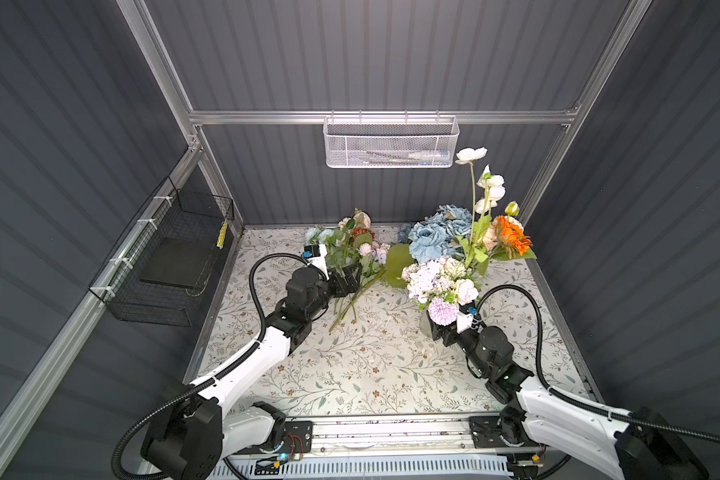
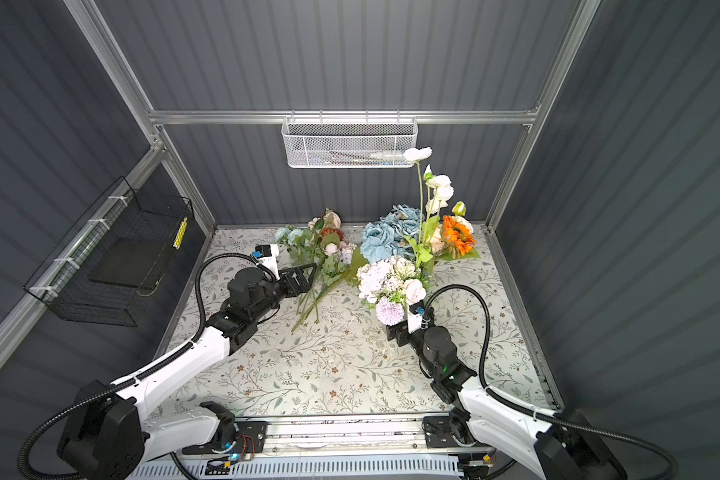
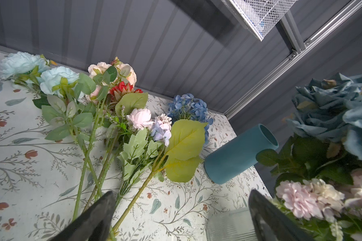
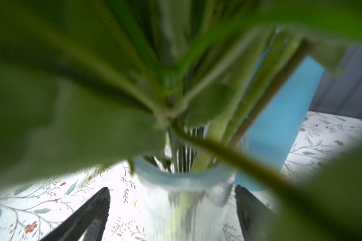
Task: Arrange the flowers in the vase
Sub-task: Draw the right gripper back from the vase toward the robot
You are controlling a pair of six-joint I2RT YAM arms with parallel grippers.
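Several loose flowers (image 1: 352,249) (image 2: 329,249) lie in a heap at the back left of the table, blossoms toward the wall. My left gripper (image 1: 346,280) (image 3: 180,208) is open low over their green stems (image 3: 86,167); one stem runs just inside a finger (image 3: 96,215). A ribbed clear glass vase (image 4: 186,200) (image 1: 424,324) stands upright at the right. It holds a tall bouquet (image 1: 437,278) (image 2: 391,278) of blue, white, orange, pink and lilac blossoms. My right gripper (image 1: 437,332) (image 4: 171,194) is open with a finger on each side of the vase, not touching it.
An empty teal cylindrical vase (image 3: 238,154) (image 4: 280,125) stands behind the glass one, hidden by the bouquet in both top views. A white mesh basket (image 1: 389,143) hangs on the back wall and a black wire basket (image 1: 171,257) on the left wall.
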